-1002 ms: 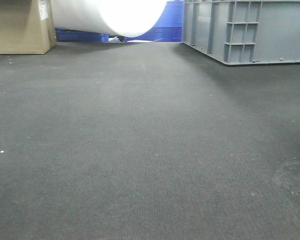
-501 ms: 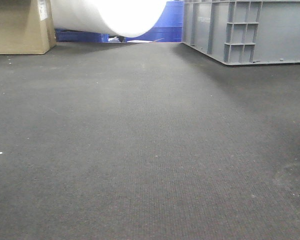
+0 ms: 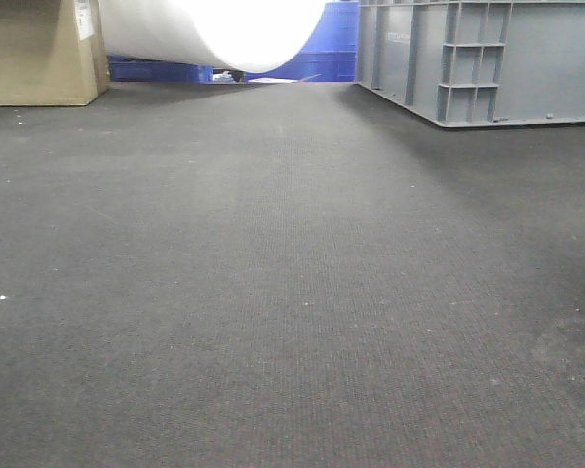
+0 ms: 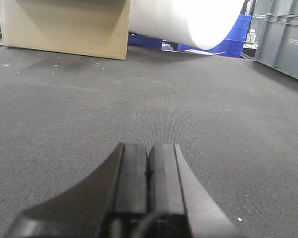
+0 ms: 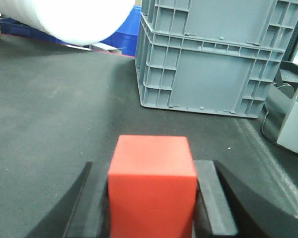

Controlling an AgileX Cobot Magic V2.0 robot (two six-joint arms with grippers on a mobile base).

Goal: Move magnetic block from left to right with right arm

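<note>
Front-facing view: a wide stretch of dark grey mat (image 3: 292,292) runs away from the camera. At its far left corner sits a cardboard box (image 3: 39,54), at the far right a grey plastic crate (image 3: 487,58), and between them along the far edge a big white roll (image 3: 224,29) hangs in front of blue bins (image 3: 331,54). No arm and no cube show here.

Left wrist view: the left gripper (image 4: 149,163) sits low over the mat, its two black fingers (image 4: 131,173) pressed together with only a thin seam between them and nothing in the grip. Ahead lie the box (image 4: 64,25) at the far left and the white roll (image 4: 188,20) beside it.

Right wrist view: here is the magnetic block (image 5: 151,183), a plain red cube wedged squarely between the black fingers (image 5: 216,198) of the right gripper (image 5: 151,208), which are spread just to the cube's width and touching it on both sides. Whether the cube rests on the mat or is lifted off it cannot be told. Beyond it, stacked grey crates (image 5: 213,54) stand toward the far right of the mat.
</note>
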